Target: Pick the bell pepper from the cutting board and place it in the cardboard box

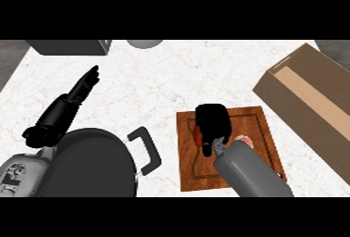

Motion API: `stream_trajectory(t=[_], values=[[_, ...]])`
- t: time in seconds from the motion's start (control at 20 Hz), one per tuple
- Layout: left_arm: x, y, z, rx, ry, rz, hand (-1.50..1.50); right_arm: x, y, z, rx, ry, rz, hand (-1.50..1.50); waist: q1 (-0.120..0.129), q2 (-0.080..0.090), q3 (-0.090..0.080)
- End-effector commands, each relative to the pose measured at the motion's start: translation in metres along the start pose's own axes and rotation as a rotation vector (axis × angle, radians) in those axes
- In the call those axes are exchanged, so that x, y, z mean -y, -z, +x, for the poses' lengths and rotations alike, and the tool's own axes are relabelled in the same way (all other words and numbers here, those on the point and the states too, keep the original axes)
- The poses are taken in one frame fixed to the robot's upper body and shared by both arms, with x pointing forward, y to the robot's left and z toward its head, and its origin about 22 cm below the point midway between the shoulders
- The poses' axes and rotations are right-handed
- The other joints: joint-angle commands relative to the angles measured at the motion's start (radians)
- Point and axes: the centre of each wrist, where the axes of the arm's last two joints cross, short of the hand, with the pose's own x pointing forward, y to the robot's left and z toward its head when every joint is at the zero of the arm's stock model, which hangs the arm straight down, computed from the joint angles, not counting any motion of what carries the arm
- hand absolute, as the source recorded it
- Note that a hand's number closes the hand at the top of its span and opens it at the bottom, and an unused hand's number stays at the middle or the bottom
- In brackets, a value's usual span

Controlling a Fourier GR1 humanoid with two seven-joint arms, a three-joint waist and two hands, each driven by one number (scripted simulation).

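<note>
A wooden cutting board [259, 125] lies right of centre on the counter. My right hand [213, 121] is over its left part, fingers curled down round the red bell pepper [196, 137], of which only a red sliver shows at the hand's left edge. The pepper is still at the board. The open cardboard box [311, 90] stands slanted at the right, beyond the board. My left hand [77, 95] rests open on the left side of the counter, fingers straight and pointing away, holding nothing.
A large dark pan [92, 164] with a black handle [147, 149] sits at the lower left, close to the board. A small pinkish item [245, 140] lies on the board by my right wrist. A dark box [71, 46] and a grey round object [143, 43] stand at the far edge.
</note>
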Motion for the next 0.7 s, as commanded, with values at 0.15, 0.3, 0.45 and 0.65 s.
stream_trajectory(t=[0.15,0.3,0.45,0.65], values=[[0.003,-0.001,-0.004,-0.011,0.021,0.019,0.0,0.036,0.013,-0.033,0.348,0.068,-0.191,1.5,-0.006,0.001,0.0],[0.001,-0.006,-0.004,-0.004,0.013,0.005,0.0,0.056,0.001,-0.028,0.399,0.039,-0.276,1.5,-0.012,-0.004,0.0],[0.009,-0.009,0.003,-0.017,-0.013,0.021,0.0,0.082,-0.013,-0.027,0.395,-0.013,-0.371,1.5,-0.014,-0.006,-0.001],[0.003,-0.002,0.009,-0.016,0.002,0.027,0.0,0.126,-0.037,-0.033,0.325,0.08,-0.489,1.5,-0.025,-0.008,-0.001]])
